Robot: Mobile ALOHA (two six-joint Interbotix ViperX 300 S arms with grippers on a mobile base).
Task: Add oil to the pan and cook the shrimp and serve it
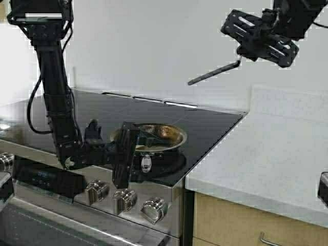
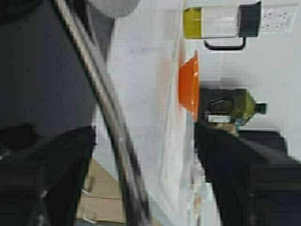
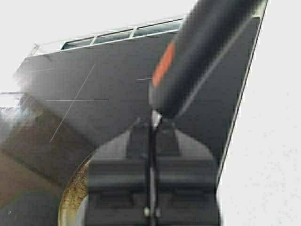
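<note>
High view shows the pan [image 1: 154, 137] sitting on the front right burner of the black glass stove [image 1: 205, 128], its browned, shiny inside facing up. No shrimp can be made out in it from here. The left hand [image 1: 130, 154] is down at the pan's near edge, fingers set around the rim or stub handle; the left wrist view shows the steel rim [image 2: 110, 117] running between the two dark fingers [image 2: 56, 160], still wide open and just starting to close, not yet gripping the pan.

The pan should be stiff and fairly light, but smooth steel on glass will slide easily, and the rim is thin and slick, so the short handle is the surer place to hold.

The right hand [image 1: 241, 61] is raised well above the stove's back right corner, clamped on a dark spatula [image 1: 212, 75] with an orange mark [image 3: 163, 63].

On the white table [image 2: 141, 70] beyond the pan stand the oil [image 2: 192, 22] in its clear jug, an orange bowl [image 2: 188, 87] and a green bottle [image 2: 235, 106].
</note>
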